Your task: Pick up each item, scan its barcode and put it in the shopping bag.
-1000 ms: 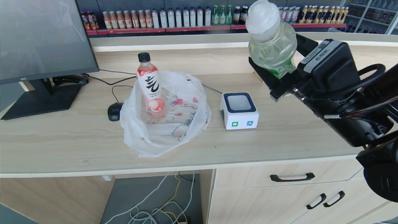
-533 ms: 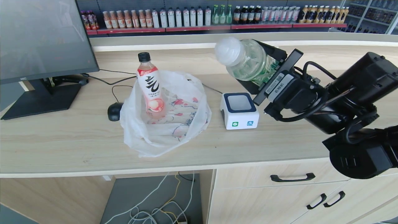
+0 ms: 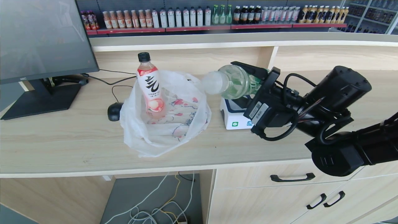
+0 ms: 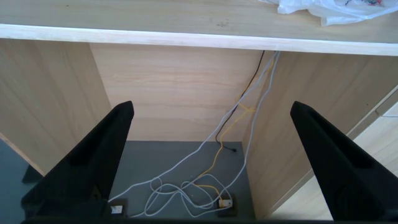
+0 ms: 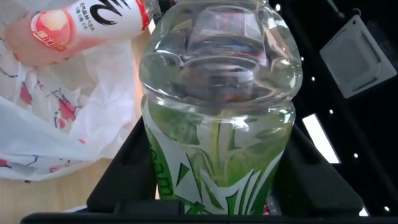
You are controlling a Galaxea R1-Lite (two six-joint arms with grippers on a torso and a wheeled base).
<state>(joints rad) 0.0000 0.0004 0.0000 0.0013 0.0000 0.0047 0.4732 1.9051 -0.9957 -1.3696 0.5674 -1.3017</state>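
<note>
— Clear plastic with a green label: is that the bottle (image 3: 228,83) in the right hand (image 3: 238,81)?

— Yes. The right hand has its two black fingers (image 3: 248,67) closed on the bottle's body, one above and one below. The bottle lies nearly on its side, with its white cap pointing toward the shopping bag (image 3: 161,130).

— Where is it over the bench (image 3: 62,143)?

— In the air, right above the white scanner (image 3: 233,120), hiding most of the scanner's dark window from the head view. Whether it touches the scanner I cannot tell.

— And the bag?

— Thin and white with a red flower print, standing open on the bench just beside the scanner, on the robot's left of it. A pink bottle (image 3: 151,87) with a black cap stands upright inside, toward the back of the bag.

— The left hand (image 4: 211,109)?

— Just off the front bench edge, about level with the top, spread wide with nothing in it. Its camera looks into the open space under the bench, where white and yellow cables (image 4: 199,190) lie on the grey floor (image 4: 155,163).

— Anything else?

— A black mouse (image 3: 114,111) sits just beside the bag, on the side away from the scanner. A dark monitor (image 3: 43,37) stands at the far left. Under the bench on the right are drawers (image 3: 292,186) with black handles, and a shelf (image 3: 199,29) of drinks runs along the back.
</note>
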